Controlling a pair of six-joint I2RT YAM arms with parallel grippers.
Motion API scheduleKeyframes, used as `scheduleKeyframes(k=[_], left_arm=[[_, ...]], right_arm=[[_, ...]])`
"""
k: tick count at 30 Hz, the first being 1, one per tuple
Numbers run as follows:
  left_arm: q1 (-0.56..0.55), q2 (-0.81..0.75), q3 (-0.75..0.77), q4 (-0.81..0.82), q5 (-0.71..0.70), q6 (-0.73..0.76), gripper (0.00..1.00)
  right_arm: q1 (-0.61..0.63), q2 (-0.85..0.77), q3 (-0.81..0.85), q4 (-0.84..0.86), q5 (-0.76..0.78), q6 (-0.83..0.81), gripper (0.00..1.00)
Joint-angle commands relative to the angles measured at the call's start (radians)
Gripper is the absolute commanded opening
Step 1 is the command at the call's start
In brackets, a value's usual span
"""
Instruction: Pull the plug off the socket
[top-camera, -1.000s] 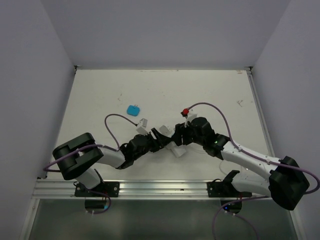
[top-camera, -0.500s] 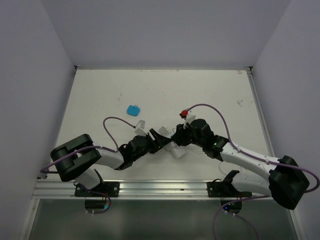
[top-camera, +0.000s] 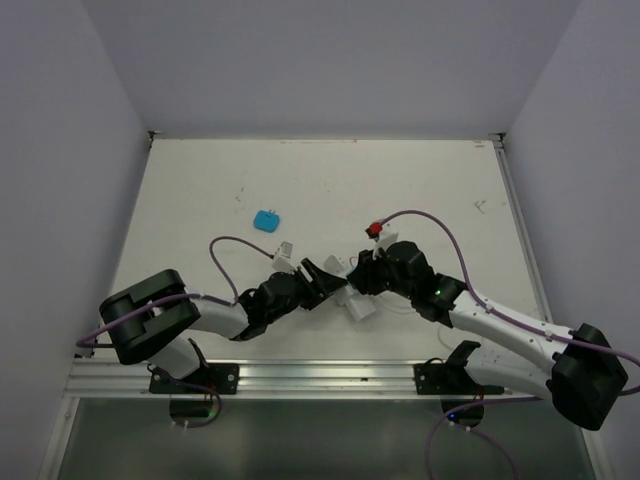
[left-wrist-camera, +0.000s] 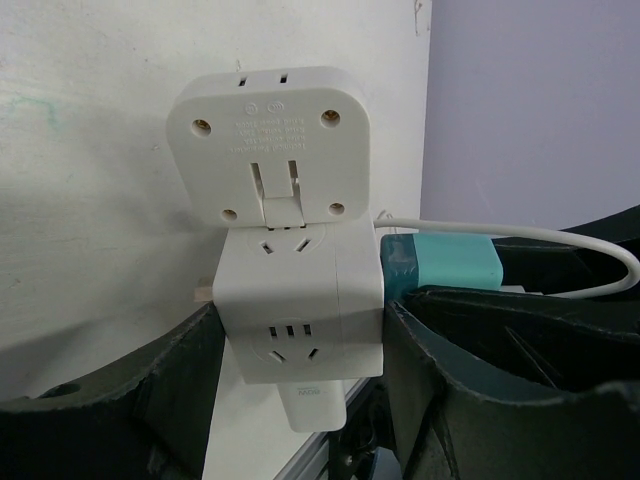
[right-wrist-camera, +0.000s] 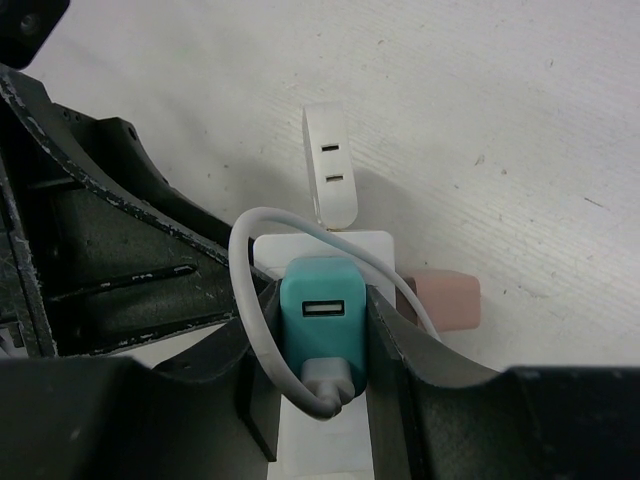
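Counts: 1 socket (left-wrist-camera: 300, 310). 1 teal plug (left-wrist-camera: 440, 262), with 1 white cable (left-wrist-camera: 520, 232). 1 rounded white adapter (left-wrist-camera: 268, 145). 1 small white plug (left-wrist-camera: 315, 405). 1 pink block (right-wrist-camera: 445, 300). 1 blue square (top-camera: 266, 219). 2 grippers: left gripper (left-wrist-camera: 300, 340), right gripper (right-wrist-camera: 320, 330).

From above, largely covered and too small to read: socket (top-camera: 350, 295). In the left wrist view, partly covered: teal plug (left-wrist-camera: 440, 262); barely peeking from behind socket: pink block (left-wrist-camera: 203, 292).

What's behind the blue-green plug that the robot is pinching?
In the right wrist view, the white socket sits right behind the plug, which the right gripper pinches. The plug's metal pins are hidden, so how deep it sits can't be seen.
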Motion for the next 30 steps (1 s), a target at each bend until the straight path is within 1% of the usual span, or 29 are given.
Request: scheduleKeyframes(k=[1, 8, 16, 19, 26, 29, 30], left_arm=[[0.019, 0.012, -0.011, -0.227, -0.165, 0.051, 0.00], [0.019, 0.027, -0.024, -0.281, -0.196, 0.040, 0.00], [0.019, 0.064, -0.031, -0.304, -0.200, 0.003, 0.00], [0.019, 0.069, -0.044, -0.296, -0.199, -0.020, 0.00], [0.019, 0.067, -0.043, -0.284, -0.199, -0.014, 0.00], [0.019, 0.051, -0.044, -0.278, -0.200, -0.001, 0.00], [0.019, 0.046, -0.046, -0.272, -0.205, 0.011, 0.00]], right_arm=[[-0.003, -0.021, 0.104, 0.039, 0.087, 0.015, 0.00], [-0.004, -0.024, 0.119, 0.022, 0.124, 0.013, 0.00], [-0.004, -0.023, 0.134, 0.033, 0.167, 0.021, 0.00], [-0.006, -0.024, 0.146, 0.039, 0.184, 0.021, 0.00], [-0.014, -0.021, 0.166, 0.036, 0.205, 0.013, 0.00], [-0.037, -0.023, 0.174, 0.022, 0.235, 0.010, 0.00], [-0.066, -0.023, 0.177, 0.022, 0.233, 0.013, 0.00]])
